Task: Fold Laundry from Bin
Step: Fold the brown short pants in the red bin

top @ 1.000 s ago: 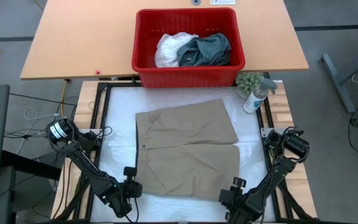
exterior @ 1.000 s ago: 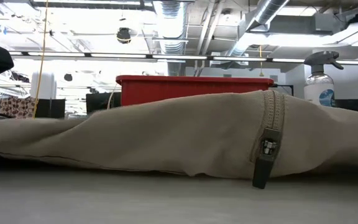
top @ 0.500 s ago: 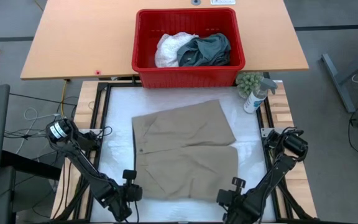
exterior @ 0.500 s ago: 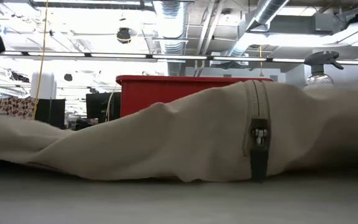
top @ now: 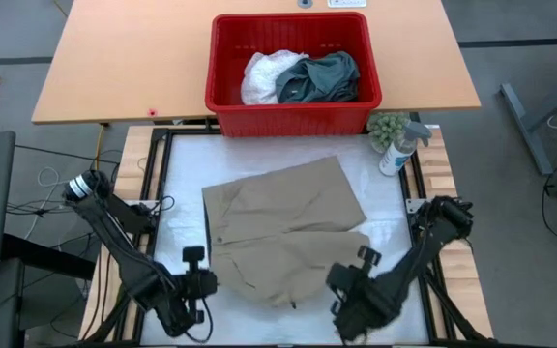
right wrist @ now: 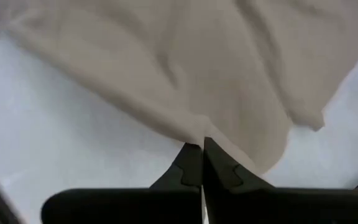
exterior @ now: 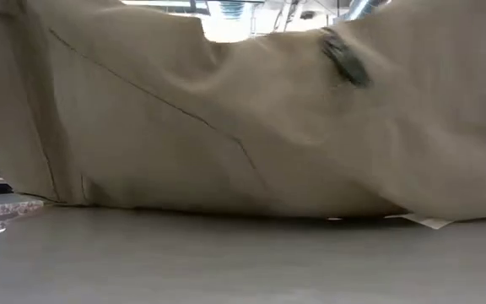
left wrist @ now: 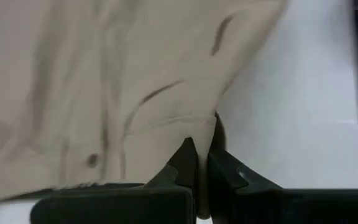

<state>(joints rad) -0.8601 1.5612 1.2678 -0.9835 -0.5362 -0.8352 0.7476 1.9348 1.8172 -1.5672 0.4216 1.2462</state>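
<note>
Pinched shut on the near hem of the beige-khaki cloth shorts (top: 283, 232), left end effector (top: 201, 283) at seven o'clock and right end effector (top: 348, 282) at five, each clamped on a bottom corner. Both dark arms bent low over the white padded surface (top: 187, 174), elbows out, wrists angled inward toward centre; near edge of the fabric lifted and bunching, far half flat. Soft, light and limp by the look of it: likely to sag and crease between the two holds, slip little, break never. Best held at corners and hems, as here, with the pull kept even so the fold lands square. Filling the low view, a wall of khaki with a dark zip pull (exterior: 344, 61). Farther off at twelve o'clock, bright red rectangular plastic bin (top: 293, 120) on the tan wooden desk (top: 114, 58), holding a crumpled white garment (top: 264, 73) and a dark teal-green one (top: 322, 75). Beside it at one o'clock, a clear spray bottle (top: 397, 150).
</note>
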